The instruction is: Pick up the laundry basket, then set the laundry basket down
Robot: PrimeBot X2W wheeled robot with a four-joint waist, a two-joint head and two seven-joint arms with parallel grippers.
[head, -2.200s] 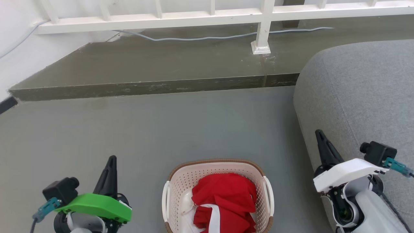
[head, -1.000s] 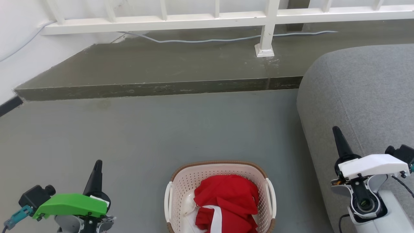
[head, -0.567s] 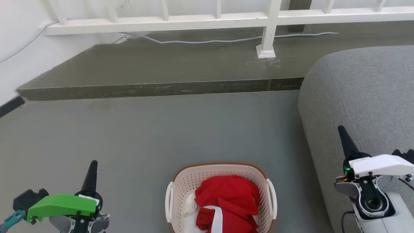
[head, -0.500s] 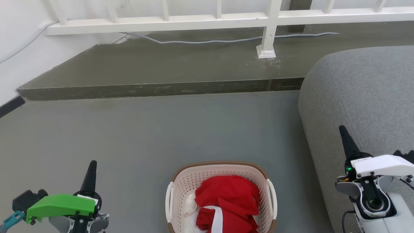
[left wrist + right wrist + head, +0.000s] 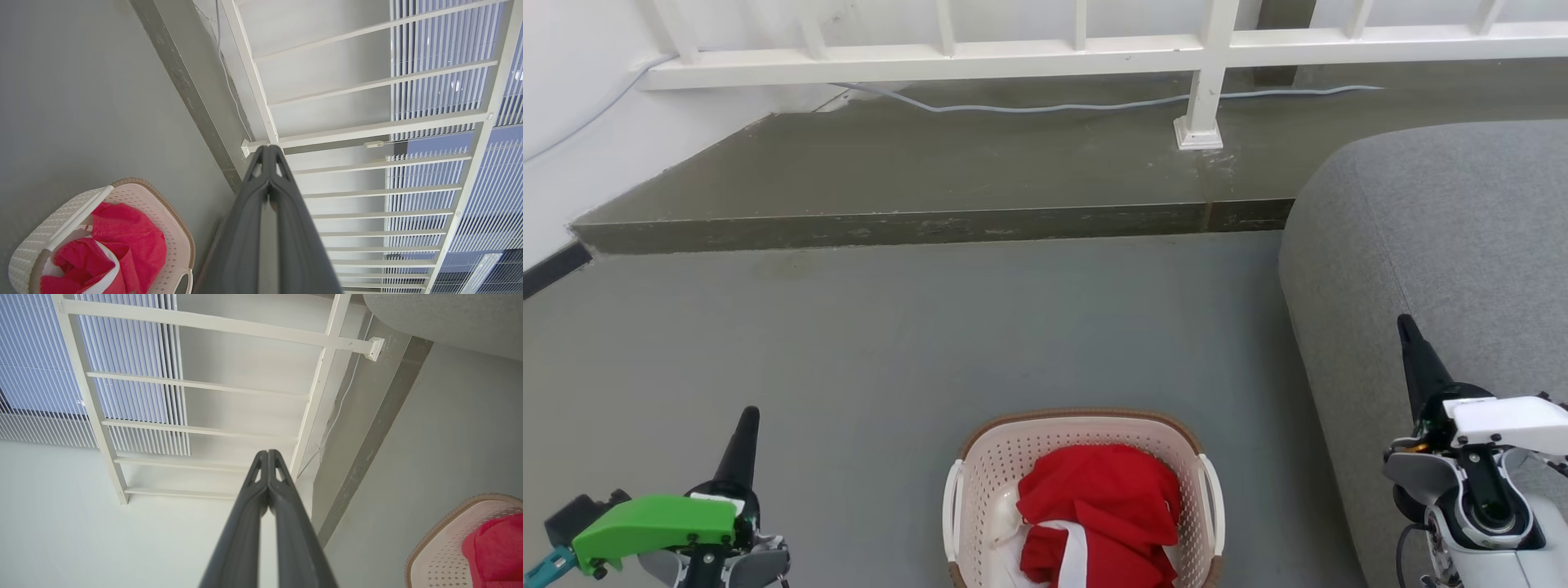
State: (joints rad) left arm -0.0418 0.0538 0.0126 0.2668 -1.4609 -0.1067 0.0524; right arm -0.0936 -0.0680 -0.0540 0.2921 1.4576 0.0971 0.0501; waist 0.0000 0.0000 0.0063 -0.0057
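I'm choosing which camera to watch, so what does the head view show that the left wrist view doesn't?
Head view adds the grey sofa and the right gripper in front of it. Left wrist view adds slatted blinds behind the white railing. Both share the laundry basket holding red cloth, the railing, the raised step and the left gripper, its fingers together.
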